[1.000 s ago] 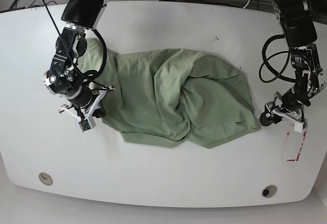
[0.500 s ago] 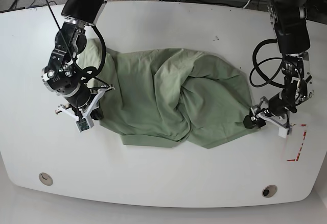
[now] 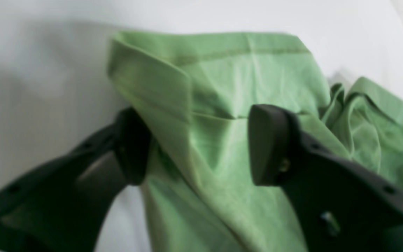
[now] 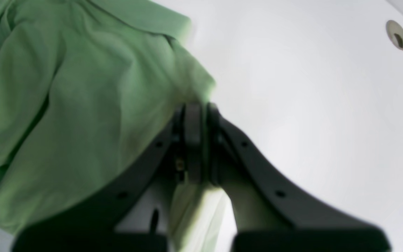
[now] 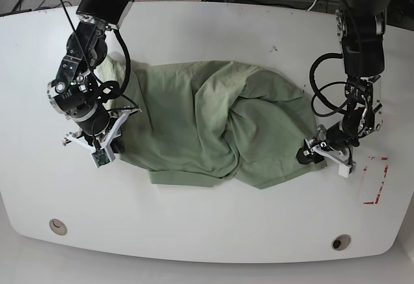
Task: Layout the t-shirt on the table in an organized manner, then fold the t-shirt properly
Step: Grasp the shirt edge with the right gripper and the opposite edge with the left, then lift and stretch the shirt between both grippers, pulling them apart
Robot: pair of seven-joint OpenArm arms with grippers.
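Green cloth shirt, pinched on the left.

The soft green t-shirt (image 5: 187,129) lies rumpled across the middle of the shiny white table (image 5: 194,226), with a big fold in it. The black right claw (image 4: 201,143) is closed on the shirt's left edge. The black left claw (image 3: 196,145) is spread wide around the right corner, and holds nothing tight. This looks like the laying-out step, before any real folding. Next, the left claw should pinch that corner, so both can pull the shirt flat.
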